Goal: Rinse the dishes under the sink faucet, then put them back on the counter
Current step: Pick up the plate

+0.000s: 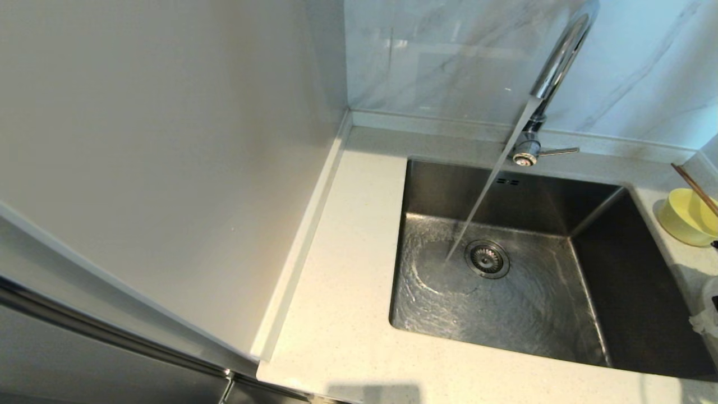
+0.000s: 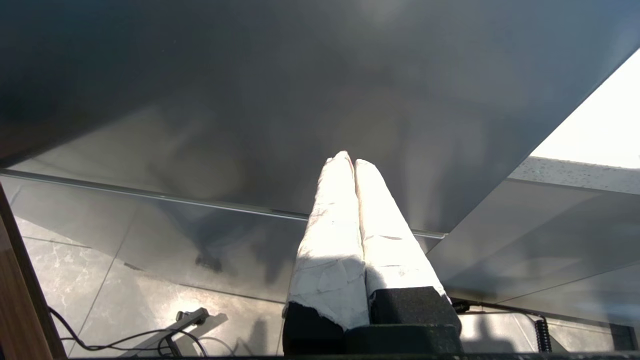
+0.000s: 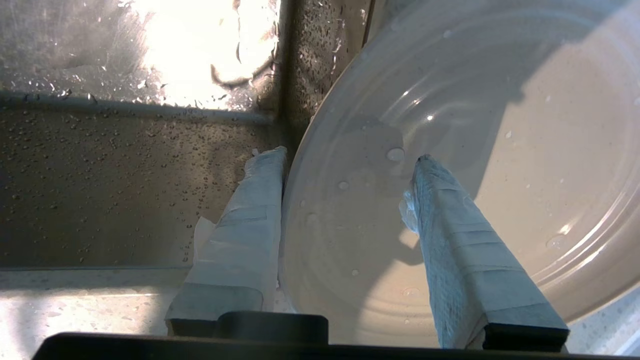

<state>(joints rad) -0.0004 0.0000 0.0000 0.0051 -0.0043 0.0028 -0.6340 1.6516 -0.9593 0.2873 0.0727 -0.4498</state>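
Observation:
Water runs from the chrome faucet [image 1: 555,67] into the steel sink [image 1: 437,185], landing just left of the drain [image 1: 487,258]. The pale yellow bowl [image 1: 681,219] sits on the counter [image 1: 348,269] right of the sink. The white plate [image 3: 500,150], wet with drops, shows only in the right wrist view, beside the sink's wet wall [image 3: 125,190]. My right gripper [image 3: 347,156] is open and straddles the plate's rim: one finger [image 3: 245,230] outside it, the other [image 3: 465,240] over its face. My left gripper [image 2: 350,162] is shut on nothing, parked low before a dark cabinet front.
Brown chopsticks [image 1: 695,188] lean across the yellow bowl. The faucet's thin lever [image 1: 561,151] points right. A pale wall panel [image 1: 168,140] borders the counter on the left, and a marble-veined wall [image 1: 449,56] stands behind it. Cables lie on the floor [image 2: 150,340].

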